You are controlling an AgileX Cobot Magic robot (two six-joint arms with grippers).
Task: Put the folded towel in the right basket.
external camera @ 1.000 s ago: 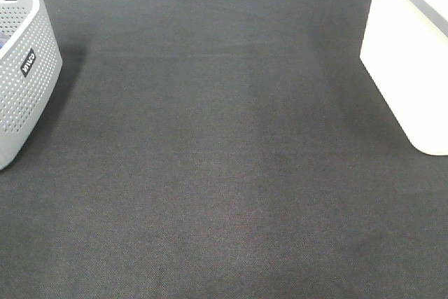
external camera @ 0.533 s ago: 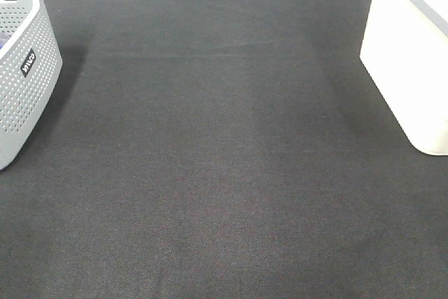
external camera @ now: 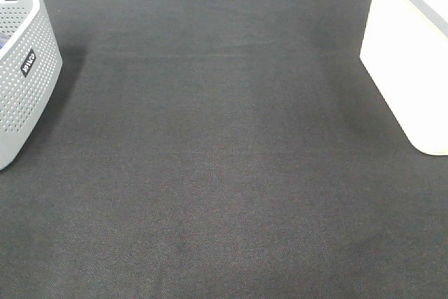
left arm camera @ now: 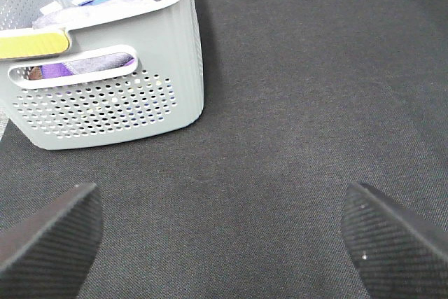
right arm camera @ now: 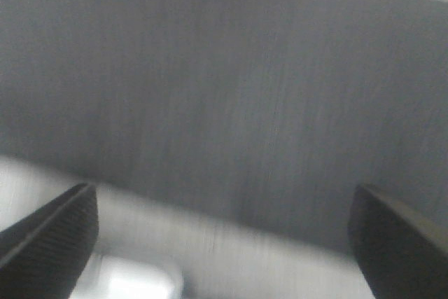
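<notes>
Nearest us, both arms hang over the dark bench point(external camera: 224, 173) with jaws spread wide and holding nothing, the left gripper point(left arm camera: 224, 232) near the grey perforated basket point(left arm camera: 126, 96), the right gripper point(right arm camera: 224, 232) blurred. Beyond, right of that basket, stands the white basket point(external camera: 406, 68). We see no folded towel on the bench, so we judge it either delivered or not yet found.

I get even, soft overhead light; the white basket point(external camera: 409, 61) blows out — the grey basket point(external camera: 21, 75) throws faint shadow. My right wrist view is motion-blurred.
</notes>
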